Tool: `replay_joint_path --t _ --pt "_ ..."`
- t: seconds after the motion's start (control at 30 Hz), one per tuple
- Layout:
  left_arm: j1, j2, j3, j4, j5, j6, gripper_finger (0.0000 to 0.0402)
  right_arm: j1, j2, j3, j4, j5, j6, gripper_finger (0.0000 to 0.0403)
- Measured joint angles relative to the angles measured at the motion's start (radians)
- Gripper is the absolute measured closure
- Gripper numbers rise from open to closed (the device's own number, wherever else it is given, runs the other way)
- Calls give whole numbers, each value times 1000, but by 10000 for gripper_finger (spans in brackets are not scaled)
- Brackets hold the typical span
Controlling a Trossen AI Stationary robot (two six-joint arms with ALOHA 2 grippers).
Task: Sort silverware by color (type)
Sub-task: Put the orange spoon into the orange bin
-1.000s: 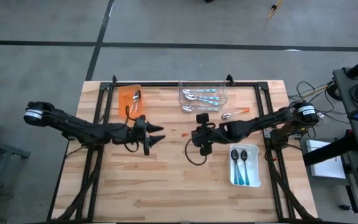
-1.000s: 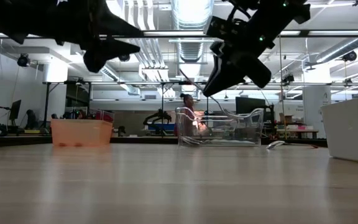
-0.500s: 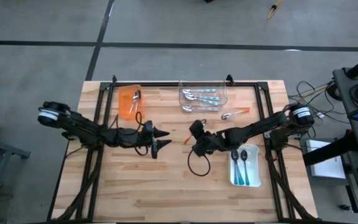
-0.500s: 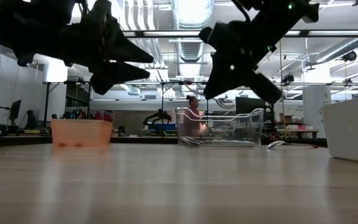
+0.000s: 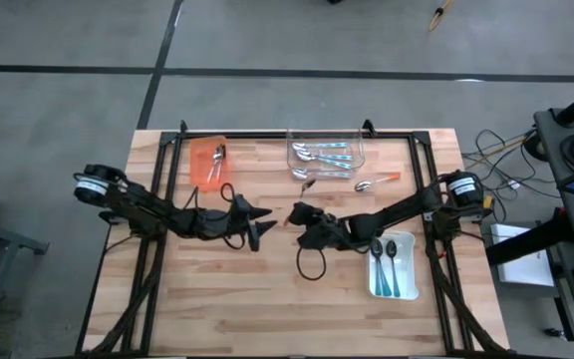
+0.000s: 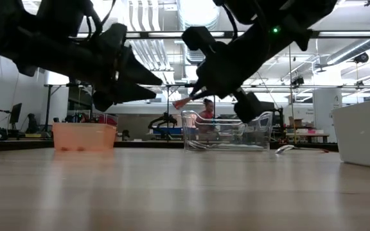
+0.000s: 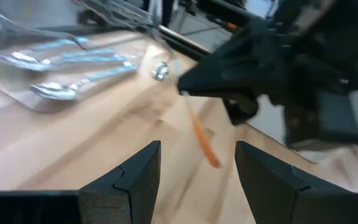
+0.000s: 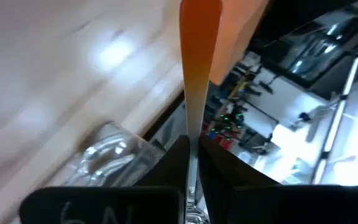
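Right wrist view: right gripper (image 8: 190, 149) jaws pinch the light, stiff, slippery orange-handled spoon (image 8: 199, 56) near its bowl; left gripper (image 7: 197, 162) jaws gape, ready for the handle.

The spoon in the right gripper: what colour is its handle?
Orange; the spoon in the right gripper shows best in the right wrist view.

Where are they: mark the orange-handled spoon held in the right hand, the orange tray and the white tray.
orange-handled spoon (image 7: 201, 138), left wrist view, on its orange handle.
orange tray (image 5: 200, 165), high view, on its bare floor.
white tray (image 5: 410, 269), high view, on its right rim.
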Motion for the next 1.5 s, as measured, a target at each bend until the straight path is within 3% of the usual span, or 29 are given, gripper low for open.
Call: replay_joint_path --t 0.17,0.33,0.63,0.87,1.1,1.37,1.5 --pt "1 3 0 30 -24 80 213 0 7 3 64 0 -79 386" --pt "-5 3 0 82 16 209 213 0 7 21 68 -2 -162 386" --pt "-4 71 67 76 19 220 213 0 7 43 64 -2 -284 386" --pt "-3 163 141 66 -65 183 213 4 6 45 64 -1 -299 386" --pt "2 185 172 62 -70 170 215 4 7 45 67 0 -368 386" --pt "10 183 171 17 -71 128 250 4 7 45 104 -3 -426 386" --pt "10 184 171 21 -71 124 292 4 7 45 110 -3 -428 386"
